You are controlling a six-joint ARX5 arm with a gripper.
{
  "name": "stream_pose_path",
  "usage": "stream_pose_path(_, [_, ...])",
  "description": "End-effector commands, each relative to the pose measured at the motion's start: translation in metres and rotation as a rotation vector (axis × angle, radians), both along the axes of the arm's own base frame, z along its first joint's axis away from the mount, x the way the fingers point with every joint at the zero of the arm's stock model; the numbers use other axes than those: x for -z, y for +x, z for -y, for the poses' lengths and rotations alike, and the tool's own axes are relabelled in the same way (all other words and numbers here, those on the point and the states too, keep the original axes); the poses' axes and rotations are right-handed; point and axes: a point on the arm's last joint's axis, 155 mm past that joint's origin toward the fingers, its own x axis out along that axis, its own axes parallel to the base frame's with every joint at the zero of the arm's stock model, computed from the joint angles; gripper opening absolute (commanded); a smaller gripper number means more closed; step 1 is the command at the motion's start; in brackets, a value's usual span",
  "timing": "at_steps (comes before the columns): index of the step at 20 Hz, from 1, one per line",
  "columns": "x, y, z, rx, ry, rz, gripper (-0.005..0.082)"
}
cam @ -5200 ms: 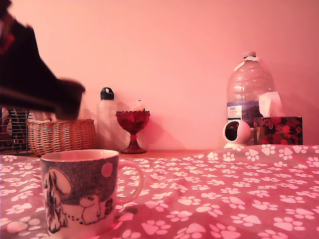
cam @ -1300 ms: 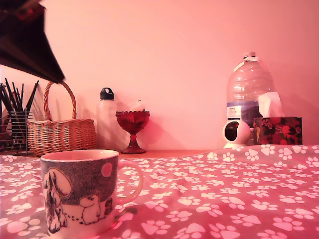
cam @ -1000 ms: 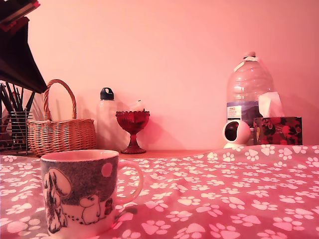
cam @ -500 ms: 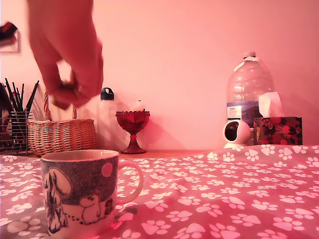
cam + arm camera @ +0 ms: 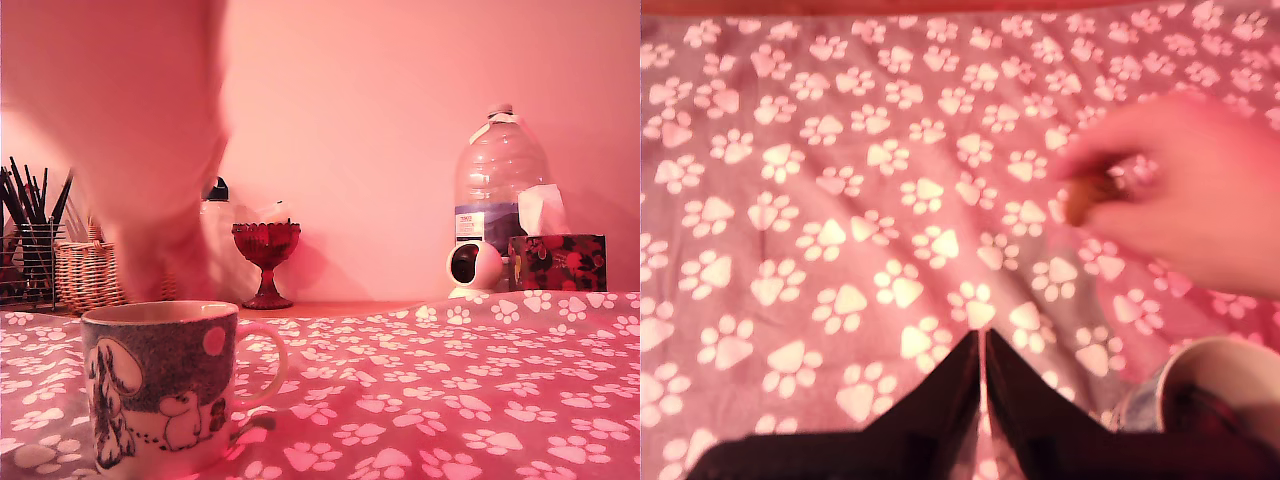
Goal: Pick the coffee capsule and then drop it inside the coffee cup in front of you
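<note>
- The exterior view showed a person's hand as a large blur filling the upper part of that view's left, hanging just above the coffee cup; what the hand held could not be made out there.
- The wrist view showed that hand more clearly, over the paw-print cloth, with a small brownish object pinched at its fingertips. It looked like the coffee capsule, though it was too blurred to be sure.
- The cup stood on the cloth at the exterior view's lower left, upright, its handle turned toward that view's right. Only that view showed its speckled band, white cartoon figures and pale dot.
- In the wrist view only part of the cup's pale rim appeared at the picture's edge, close beside the gripper and nearer the camera than the hand.
- The gripper appeared in the wrist view alone: two dark fingers pressed together with just a thin slit between them and nothing held.
- Only the exterior view showed the back of the table: a wire holder of pencils, a wicker basket partly hidden by the hand, a pale bottle with a dark cap, a red glass goblet, a big clear water bottle, a small white round device and a patterned tissue box.
</note>
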Motion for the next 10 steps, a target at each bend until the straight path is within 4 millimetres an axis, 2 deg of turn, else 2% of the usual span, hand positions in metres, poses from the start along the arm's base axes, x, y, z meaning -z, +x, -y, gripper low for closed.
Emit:
stream_pose_path(1, [0.0081,-0.0014,-0.0033,-0.011,0.011,-0.018,-0.0019])
stream_pose_path(6, [0.0108,-0.0022,-0.0077,-0.019,0.022,-0.029,-0.0019])
stream_pose_path(10, [0.01,-0.0041,0.0009,0.025,-0.002,-0.034,-0.0019])
